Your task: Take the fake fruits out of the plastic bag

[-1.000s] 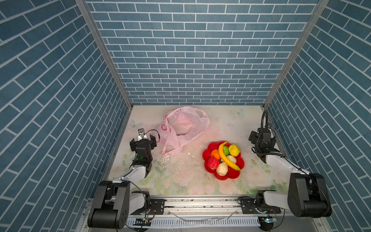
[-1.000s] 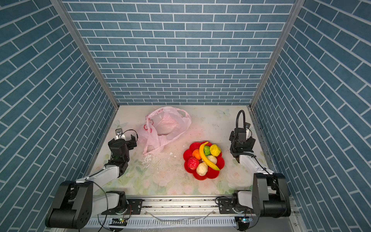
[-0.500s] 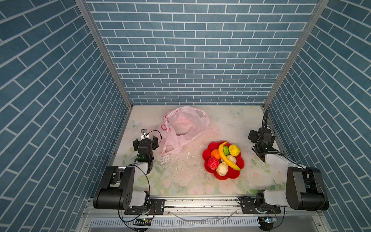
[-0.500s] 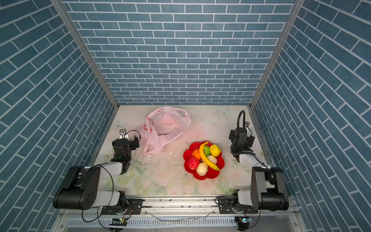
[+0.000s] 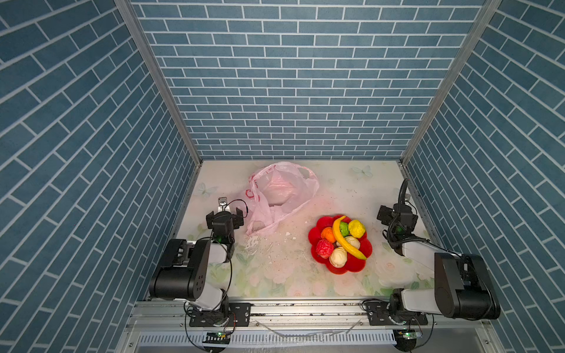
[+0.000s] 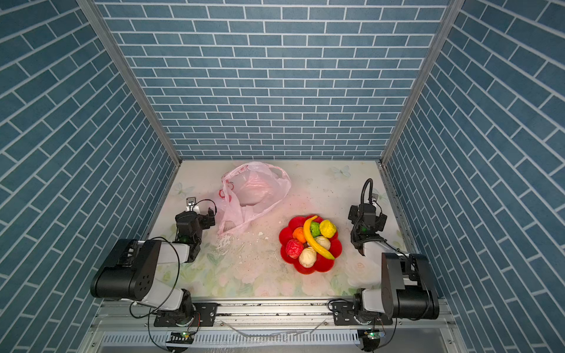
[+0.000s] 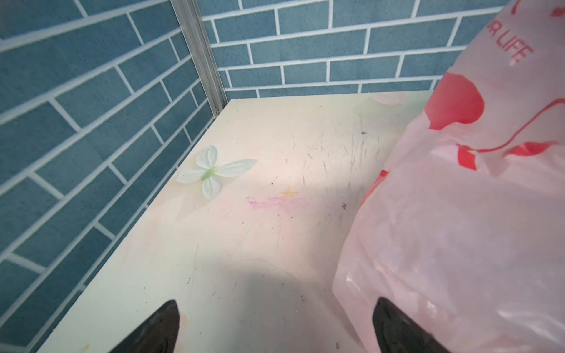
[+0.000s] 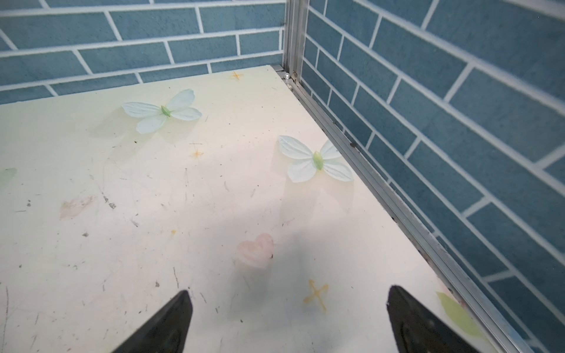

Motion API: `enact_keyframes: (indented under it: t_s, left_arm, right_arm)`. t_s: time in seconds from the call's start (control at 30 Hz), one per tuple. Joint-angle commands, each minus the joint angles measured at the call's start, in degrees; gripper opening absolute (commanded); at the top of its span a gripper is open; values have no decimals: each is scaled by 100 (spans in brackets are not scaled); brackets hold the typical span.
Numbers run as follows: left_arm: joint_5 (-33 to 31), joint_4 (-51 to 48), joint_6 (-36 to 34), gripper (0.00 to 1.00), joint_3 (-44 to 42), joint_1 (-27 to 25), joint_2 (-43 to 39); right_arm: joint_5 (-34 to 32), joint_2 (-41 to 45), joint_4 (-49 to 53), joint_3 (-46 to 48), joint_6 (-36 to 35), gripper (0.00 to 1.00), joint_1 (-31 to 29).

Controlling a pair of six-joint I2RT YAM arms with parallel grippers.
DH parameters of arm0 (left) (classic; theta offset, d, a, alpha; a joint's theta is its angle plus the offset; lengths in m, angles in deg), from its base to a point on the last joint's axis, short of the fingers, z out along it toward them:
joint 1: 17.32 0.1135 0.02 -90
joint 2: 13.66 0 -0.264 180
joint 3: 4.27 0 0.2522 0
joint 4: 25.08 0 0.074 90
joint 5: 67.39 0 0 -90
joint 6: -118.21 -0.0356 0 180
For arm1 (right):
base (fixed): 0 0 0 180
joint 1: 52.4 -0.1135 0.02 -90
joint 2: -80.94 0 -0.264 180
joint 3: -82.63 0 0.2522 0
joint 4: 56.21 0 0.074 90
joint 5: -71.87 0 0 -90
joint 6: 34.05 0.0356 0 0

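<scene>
On the tabletop (image 5: 336, 189): floral print, scuffed; blue brick walls on three sides.
plastic bag (image 5: 284, 195) (image 6: 253, 192): pale pink, crinkly, red print. It's slumped far-left of centre with a handle loop at its far edge, well apart from the dish.
fake fruits (image 5: 339, 241): all seven you're after sit outside the bag, piled in the red flower-shaped dish (image 5: 354, 266), right of centre and nearer than the bag.
pile detail: banana (image 5: 345, 243) lies diagonally across the top. The orange fruit (image 5: 328, 233) is on the left, green fruit (image 5: 344, 228) and yellow fruit (image 5: 356, 228) on the far side, wrinkled red fruit (image 5: 324, 248) near-left. Two cream lumpy fruits (image 5: 338, 257) (image 5: 354, 241) sit beside the banana.
left gripper (image 5: 226, 214) (image 7: 276, 302): your jaws stand wide with nothing between them, just left of the bag's near end. One fingertip (image 7: 394, 324) overlaps the bag's edge in the wrist view; contact, can't tell.
right gripper (image 5: 396, 215) (image 8: 289, 290): jaws wide, holding nothing. It's by the right wall, right of the dish and apart from it, facing the far-right corner.
white crumbs (image 5: 253, 243): scattered on the table by the bag's near end, toward the dish.
</scene>
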Motion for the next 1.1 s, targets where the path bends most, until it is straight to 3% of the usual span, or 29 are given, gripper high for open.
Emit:
enact_keyframes:
  t_s: [0.0, 0.27, 0.7, 0.87, 1.07]
  left_arm:
    - [178, 180, -100, 99, 97, 37, 3]
    - [535, -10, -251, 99, 212, 35, 29]
    - [729, -167, -332, 99, 306, 32, 51]
    - [713, -169, -333, 99, 310, 28, 51]
    - [705, -169, -329, 99, 310, 32, 44]
  right_arm:
    - [183, -157, -547, 81, -365, 99, 55]
    - [598, -727, -1515, 232, -453, 99, 116]
    - [913, -812, -1450, 178, -458, 99, 186]
    - [1185, -1031, -2099, 412, -487, 99, 253]
    - [1162, -1001, -1973, 392, -459, 99, 266]
